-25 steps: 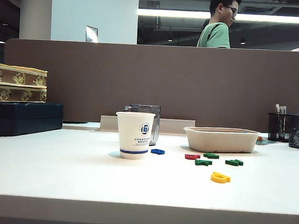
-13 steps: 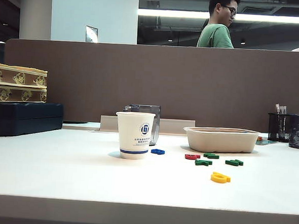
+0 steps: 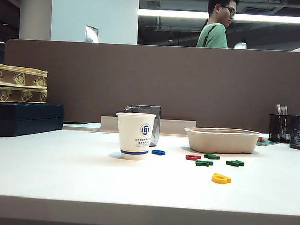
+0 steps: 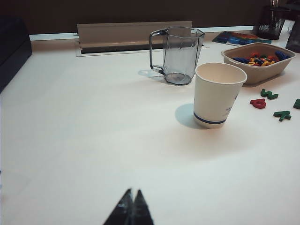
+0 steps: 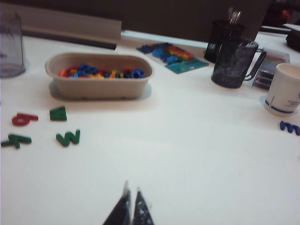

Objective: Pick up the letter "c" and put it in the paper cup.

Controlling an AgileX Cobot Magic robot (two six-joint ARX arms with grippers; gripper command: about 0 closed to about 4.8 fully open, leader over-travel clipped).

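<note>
The paper cup (image 3: 135, 135) stood mid-tabletop, the jug (image 4: 177, 55) behind it. The tray (image 3: 222, 140) sat right, nearer the tabletop's far edge

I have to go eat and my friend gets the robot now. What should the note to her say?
Left gripper: shut, empty, hanging over bare table on the near side of the paper cup.
Right gripper: shut, empty, over the table near the loose green letters.
The paper cup stands upright, left of the beige tray in the exterior view.
Letter "c": cannot be picked out; it may be among the letters heaped in the tray.
Done: nothing yet.
Left: find the "c", grasp it, drop it in the cup.
</note>
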